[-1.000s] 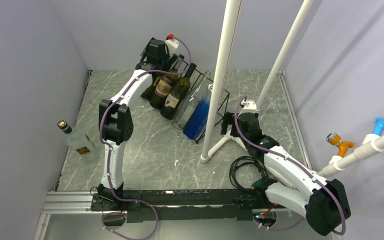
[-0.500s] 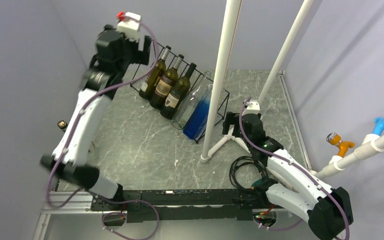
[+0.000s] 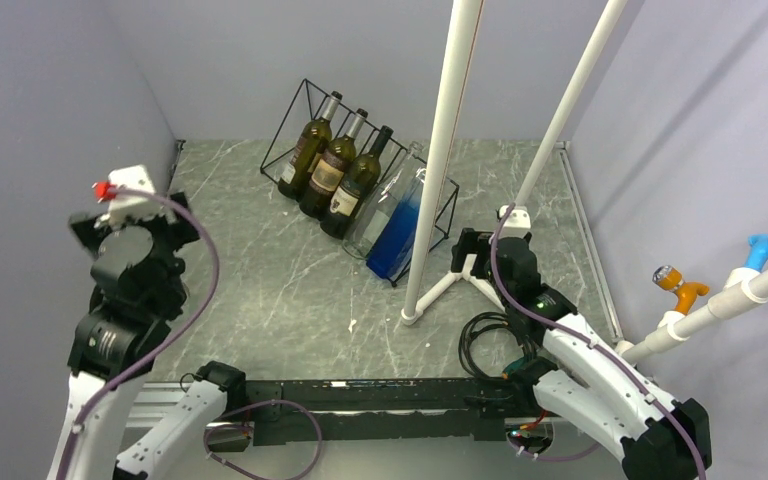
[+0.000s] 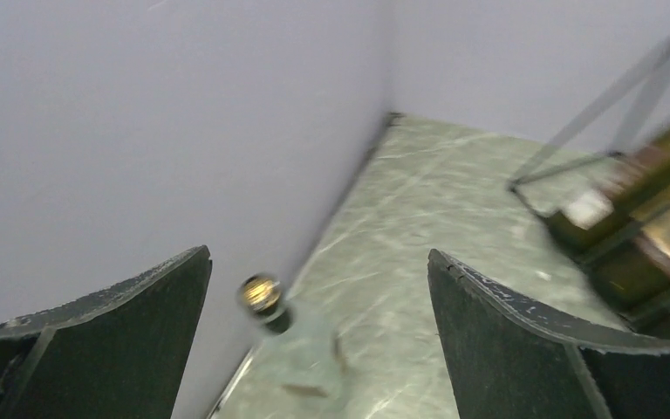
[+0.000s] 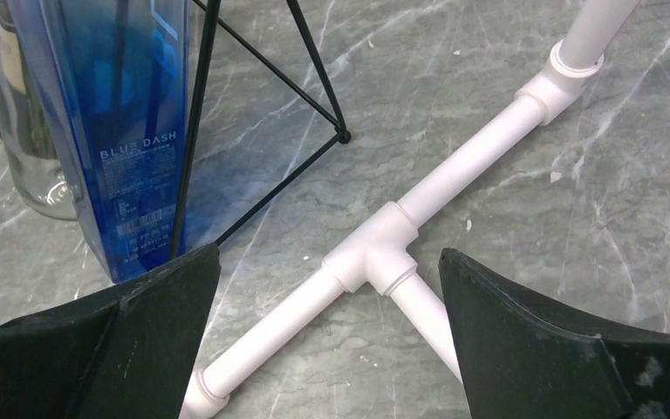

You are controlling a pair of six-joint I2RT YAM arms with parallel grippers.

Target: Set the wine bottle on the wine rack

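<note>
Marbled grey desk (image 3: 290,270), lilac walls. Wine bottle (image 4: 266,301) sits by the left wall, blurred. In the wrist view it shows below the left gripper (image 4: 318,255), between its jaws and nearer the left one; jaws wide apart, not touching it. Wine rack (image 5: 195,131) at the back w/ five bottles. Right gripper (image 5: 330,251) jaws apart too, over a white pipe tee (image 5: 375,253).

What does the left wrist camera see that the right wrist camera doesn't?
Only left wrist: a gold-capped bottle by the wall. Only right wrist: a blue bottle, a clear bottle and a white pipe. Both: the rack, the table, and an open tool, left tool and right tool respectively.
</note>
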